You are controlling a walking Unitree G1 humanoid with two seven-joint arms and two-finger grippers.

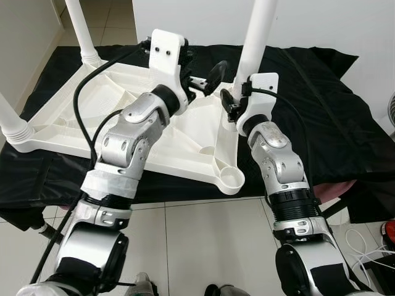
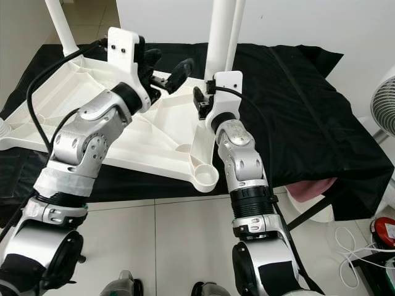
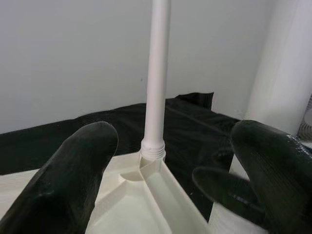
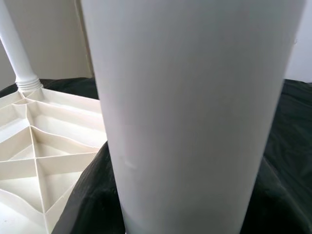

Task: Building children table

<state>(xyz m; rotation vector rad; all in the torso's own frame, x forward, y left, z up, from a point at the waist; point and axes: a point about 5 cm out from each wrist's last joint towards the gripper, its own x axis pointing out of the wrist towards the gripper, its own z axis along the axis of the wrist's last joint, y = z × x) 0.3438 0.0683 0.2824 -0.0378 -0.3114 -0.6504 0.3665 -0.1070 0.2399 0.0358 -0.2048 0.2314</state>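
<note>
A white plastic table top [image 1: 92, 105] lies upside down on a black cloth [image 1: 321, 105]. White legs stand screwed in at its far left corner [image 1: 80, 28], its left corner [image 1: 12, 120] and its far right corner [image 3: 157, 73]. The near corner socket [image 1: 232, 179] holds no leg. My right gripper [image 1: 233, 102] is shut on another white leg [image 1: 259, 37], holding it upright over the right edge of the top; that leg looms close in the right wrist view [image 4: 195, 122]. My left gripper [image 1: 200, 77] hovers open over the middle of the top, just left of the held leg, with nothing between its fingers [image 3: 73, 165].
The cloth-covered surface ends at a tiled floor [image 1: 197, 240] near my feet. A fan [image 2: 386, 105] stands at the right, with a red object [image 2: 386, 231] and cables on the floor below it. A pink item [image 2: 308, 188] sticks out under the cloth. A white wall runs behind.
</note>
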